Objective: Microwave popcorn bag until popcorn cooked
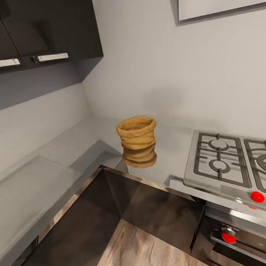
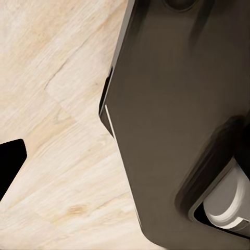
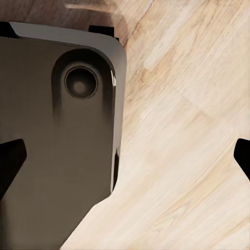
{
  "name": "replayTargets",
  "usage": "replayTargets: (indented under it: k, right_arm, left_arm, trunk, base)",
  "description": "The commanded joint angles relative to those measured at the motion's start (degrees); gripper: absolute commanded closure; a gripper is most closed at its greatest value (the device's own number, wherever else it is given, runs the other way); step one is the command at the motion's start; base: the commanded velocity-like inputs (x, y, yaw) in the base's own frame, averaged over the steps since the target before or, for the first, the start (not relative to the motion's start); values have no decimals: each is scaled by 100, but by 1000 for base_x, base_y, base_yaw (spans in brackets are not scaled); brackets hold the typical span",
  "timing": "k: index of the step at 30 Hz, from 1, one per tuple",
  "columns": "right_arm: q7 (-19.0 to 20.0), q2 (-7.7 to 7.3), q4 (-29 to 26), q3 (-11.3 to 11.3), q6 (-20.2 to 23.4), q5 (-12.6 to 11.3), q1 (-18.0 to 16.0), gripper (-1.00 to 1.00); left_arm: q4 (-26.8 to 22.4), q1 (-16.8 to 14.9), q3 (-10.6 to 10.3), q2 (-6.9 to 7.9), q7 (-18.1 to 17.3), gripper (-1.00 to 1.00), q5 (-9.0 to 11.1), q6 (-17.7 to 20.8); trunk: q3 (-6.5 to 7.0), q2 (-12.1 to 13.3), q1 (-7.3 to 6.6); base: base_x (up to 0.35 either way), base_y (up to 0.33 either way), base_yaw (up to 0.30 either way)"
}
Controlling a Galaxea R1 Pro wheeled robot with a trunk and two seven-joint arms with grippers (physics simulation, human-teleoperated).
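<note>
Popcorn bag upright on the grey countertop, far in the corner, left of the gas hob, mirrored in the shiny top. Right gripper spread apart over wooden floor; left gripper's state impossible to tell. Likely risks: soft sack crushed or tipped by a hard squeeze; long reach into the corner; red knobs bumped.

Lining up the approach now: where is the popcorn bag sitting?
In the head view, the popcorn bag stands upright mid-frame on the grey countertop, near the inner corner, left of the gas hob.
</note>
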Motion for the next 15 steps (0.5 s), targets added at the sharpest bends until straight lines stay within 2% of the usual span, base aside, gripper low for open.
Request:
replayTargets:
  k: [1, 15]
  right_arm:
    - [15, -3, 16, -49, -33, 50, -7, -100]
    - [16, 6, 19, -49, -37, 50, -7, -100]
  left_arm:
    - [-2, -1, 6, -2, 12, -100, 22, -14]
    - [-2, -1, 6, -6, 12, -100, 22, -14]
  trunk:
    - [-15, -4, 0]
    - [-145, -4, 0]
  base:
    - [0, 0, 0]
    - [0, 0, 0]
